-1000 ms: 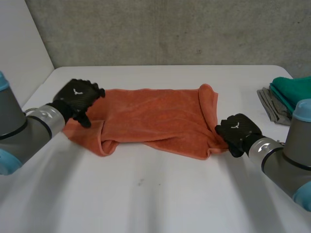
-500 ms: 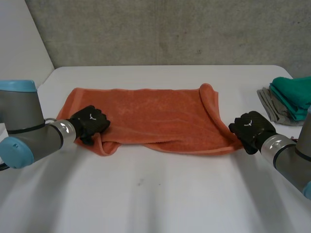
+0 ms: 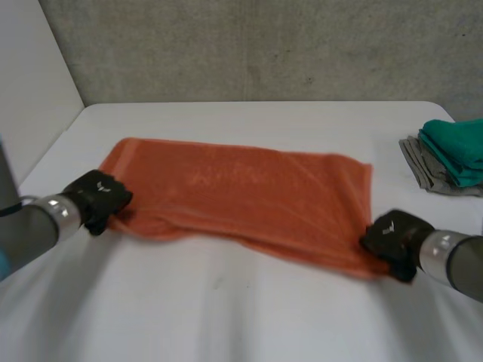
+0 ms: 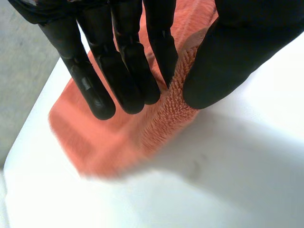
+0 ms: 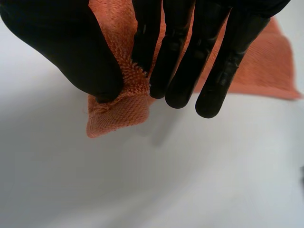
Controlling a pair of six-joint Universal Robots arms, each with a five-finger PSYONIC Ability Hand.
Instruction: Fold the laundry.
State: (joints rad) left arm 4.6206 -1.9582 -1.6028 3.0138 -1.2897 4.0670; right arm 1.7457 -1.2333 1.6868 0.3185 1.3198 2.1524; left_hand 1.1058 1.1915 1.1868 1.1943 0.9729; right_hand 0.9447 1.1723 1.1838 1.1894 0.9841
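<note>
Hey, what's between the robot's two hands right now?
The orange terry towel spans the gap in the head view, its near corners pinched by the left hand and the right hand.

Not much else going on, just a white table (image 3: pixel 249 317) backed by a rough grey concrete wall (image 3: pixel 264 45), a plain white panel (image 3: pixel 30 68) off on the left side, and a folded teal cloth (image 3: pixel 456 147) stacked on a grey cloth (image 3: pixel 416 162) by the table's right edge.
</note>
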